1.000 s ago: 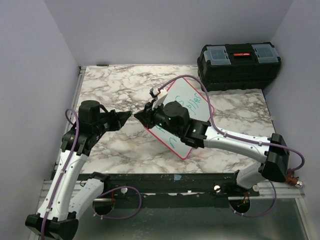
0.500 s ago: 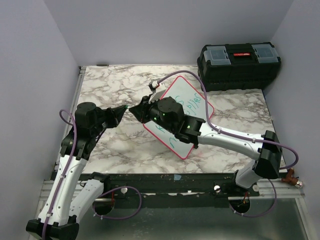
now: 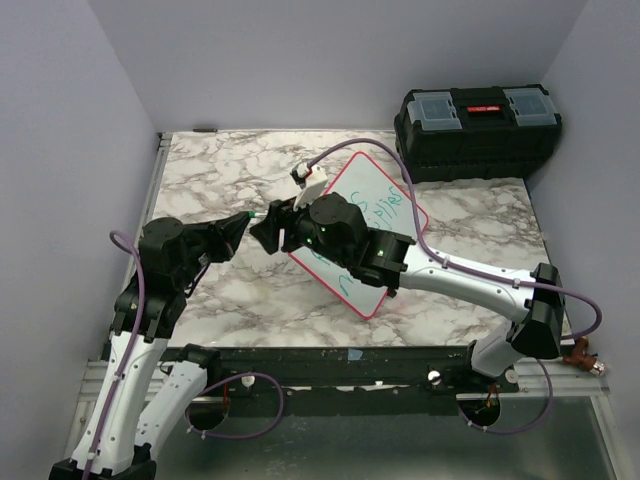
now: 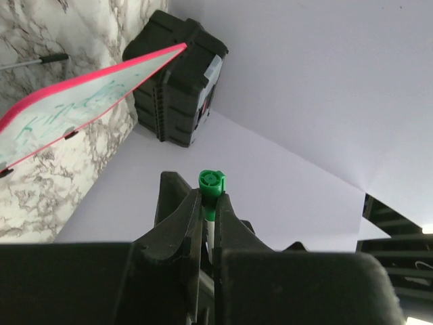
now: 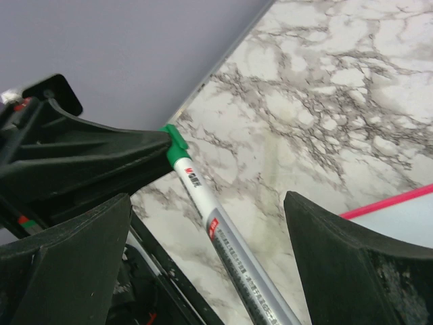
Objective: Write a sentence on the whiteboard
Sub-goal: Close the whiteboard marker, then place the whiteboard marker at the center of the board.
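The left arm (image 3: 135, 330) rises from its base at the near left and bends in toward the middle. The left gripper (image 3: 240, 222) points to the right, its jaws clamped on the green end of a marker (image 4: 210, 184). The right arm (image 3: 470, 285) reaches high from the near right across to the left. The right gripper (image 3: 265, 228) meets the left one almost tip to tip, its fingers (image 5: 67, 250) spread wide on either side of the marker's barrel, clear of it.
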{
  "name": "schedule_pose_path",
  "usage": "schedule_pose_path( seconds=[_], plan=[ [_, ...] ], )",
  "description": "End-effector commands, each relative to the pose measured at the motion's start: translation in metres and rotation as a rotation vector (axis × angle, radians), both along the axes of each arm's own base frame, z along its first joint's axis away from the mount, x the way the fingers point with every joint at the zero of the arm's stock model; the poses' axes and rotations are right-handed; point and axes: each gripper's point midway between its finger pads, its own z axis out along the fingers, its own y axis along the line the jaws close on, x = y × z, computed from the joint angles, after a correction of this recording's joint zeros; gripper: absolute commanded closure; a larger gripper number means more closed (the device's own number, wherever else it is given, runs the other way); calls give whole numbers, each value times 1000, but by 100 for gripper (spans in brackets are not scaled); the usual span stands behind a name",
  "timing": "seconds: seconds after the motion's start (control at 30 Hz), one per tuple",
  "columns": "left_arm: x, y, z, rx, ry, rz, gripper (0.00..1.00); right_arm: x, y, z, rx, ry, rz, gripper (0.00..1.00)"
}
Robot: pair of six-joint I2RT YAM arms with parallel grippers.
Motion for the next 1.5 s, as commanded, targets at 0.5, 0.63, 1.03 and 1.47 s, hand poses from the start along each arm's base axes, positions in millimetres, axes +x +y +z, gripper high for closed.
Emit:
schedule_pose_path(
  seconds=[0.5,0.63,1.03,1.47],
  plan=[
    [-13,37,2,276,-43,114,100,-27,-98,56,-8,0,-95,0],
    [-17,59,-3,442,-39,168,100,-30,-119,52,-19,11,-136,0],
    [-41,125,-66,984,131,208,100,-36,-147,35,-28,45,-185,0],
    [-20,125,-163,1264,349,-50,100,-40,-171,13,-72,83,-238,0]
  ],
)
